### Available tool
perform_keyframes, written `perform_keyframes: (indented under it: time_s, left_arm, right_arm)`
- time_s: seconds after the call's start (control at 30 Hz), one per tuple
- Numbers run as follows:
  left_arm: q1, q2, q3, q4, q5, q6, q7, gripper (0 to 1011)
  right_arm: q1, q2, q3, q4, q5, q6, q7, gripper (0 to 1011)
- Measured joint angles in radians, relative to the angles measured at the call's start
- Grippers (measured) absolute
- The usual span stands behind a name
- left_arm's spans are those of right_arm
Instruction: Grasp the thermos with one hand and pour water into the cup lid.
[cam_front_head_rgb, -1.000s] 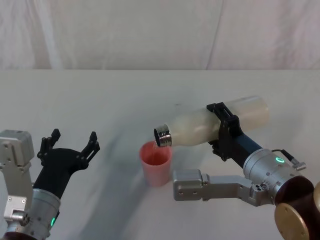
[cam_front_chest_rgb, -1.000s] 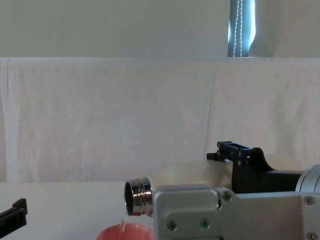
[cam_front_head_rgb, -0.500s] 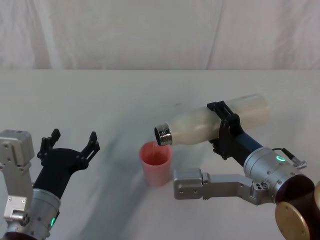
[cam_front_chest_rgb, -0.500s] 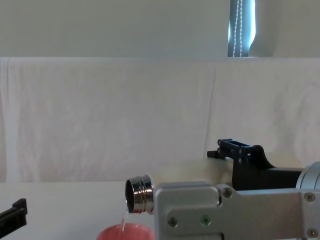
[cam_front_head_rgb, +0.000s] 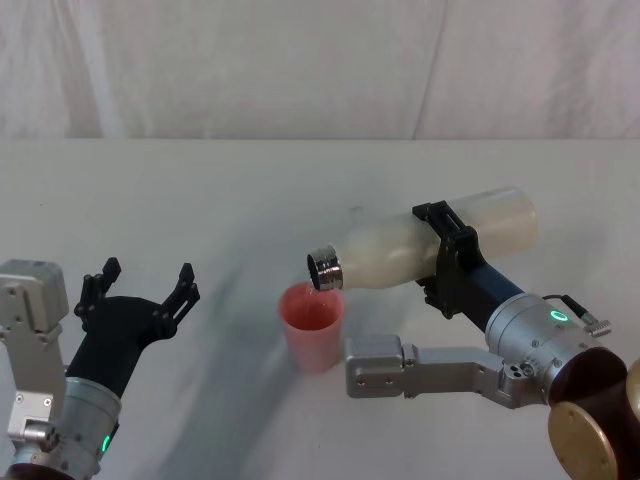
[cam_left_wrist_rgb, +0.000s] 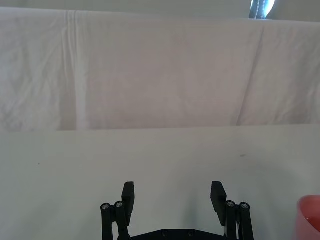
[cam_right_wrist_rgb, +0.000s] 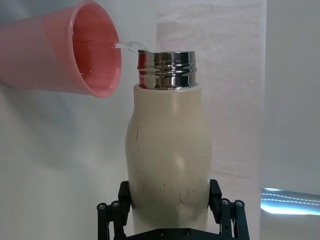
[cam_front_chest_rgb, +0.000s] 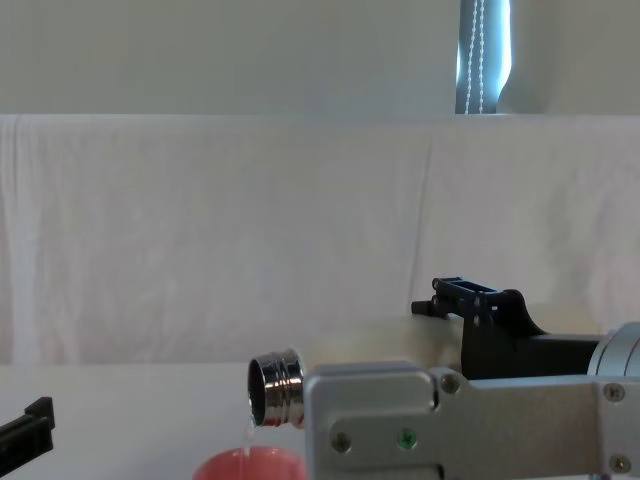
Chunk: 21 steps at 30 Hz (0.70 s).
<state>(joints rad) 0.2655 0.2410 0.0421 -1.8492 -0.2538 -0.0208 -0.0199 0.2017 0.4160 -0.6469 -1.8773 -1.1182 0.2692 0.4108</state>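
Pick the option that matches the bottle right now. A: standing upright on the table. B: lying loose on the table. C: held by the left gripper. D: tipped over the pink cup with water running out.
D: the right gripper holds the bottle tipped, and water runs from its steel neck into the pink cup.

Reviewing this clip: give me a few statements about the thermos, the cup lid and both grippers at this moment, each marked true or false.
1. The right gripper holds the thermos tipped nearly level. True.
2. The thermos neck is above the cup lid, and water runs into it. True.
3. The left gripper steadies the cup lid. False: it is open, off to the left, touching nothing.
4. The cup lid lies on its side on the table. False: it stands upright.
5. The thermos is capped. False: its steel neck is open.
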Motion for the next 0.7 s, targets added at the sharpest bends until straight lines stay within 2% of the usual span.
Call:
perform_keyframes:
  time_s: [0.7]
  left_arm:
    - [0.0, 0.0, 0.0, 0.0, 0.0, 0.0, 0.0, 1001]
  right_arm:
    - [0.011, 0.002, -0.007, 0.003, -0.005, -0.003, 0.007, 952]
